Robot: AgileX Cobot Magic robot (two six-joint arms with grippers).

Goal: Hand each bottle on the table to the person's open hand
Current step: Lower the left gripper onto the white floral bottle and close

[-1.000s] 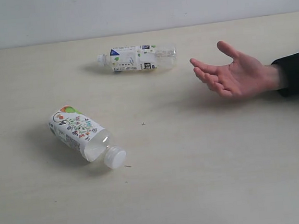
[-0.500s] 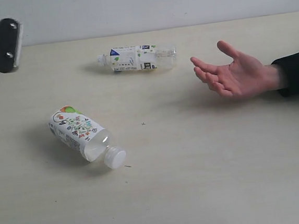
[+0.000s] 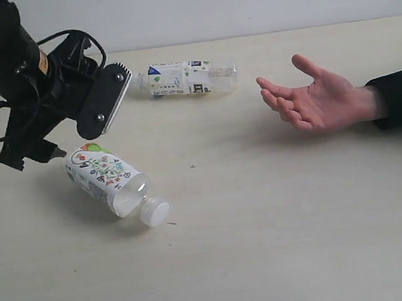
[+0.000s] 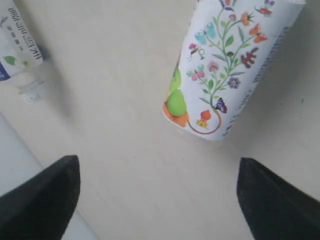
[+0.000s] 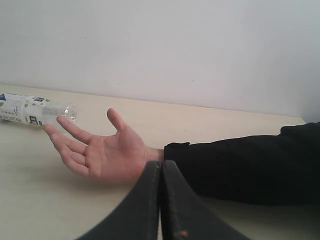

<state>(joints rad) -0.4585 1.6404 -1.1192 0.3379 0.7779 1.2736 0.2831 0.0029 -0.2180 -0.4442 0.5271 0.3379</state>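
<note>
Two of the bottles show, both lying on the table [image 3: 276,207]. The floral-label bottle [image 3: 108,178] [image 4: 230,65] lies front left, its white cap toward the front. The bottle with green and blue print [image 3: 184,78] [image 4: 17,42] [image 5: 32,111] lies at the back. The person's open hand [image 3: 316,101] [image 5: 100,152] hovers palm-up at the right, empty. My left gripper [image 3: 73,137] [image 4: 157,165] hangs open just above and behind the floral bottle's base, holding nothing. My right gripper [image 5: 161,165] is shut and empty, high above the table with the person's hand in front of it, out of the exterior view.
The person's black sleeve [image 3: 397,94] [image 5: 240,165] reaches in from the right edge. A pale wall [image 3: 245,6] rises behind the table's far edge. The left arm's black body and cables [image 3: 10,61] fill the upper left.
The left arm came in from the upper left and swung down to the floral bottle's base. Both bottles and the hand stayed put.
</note>
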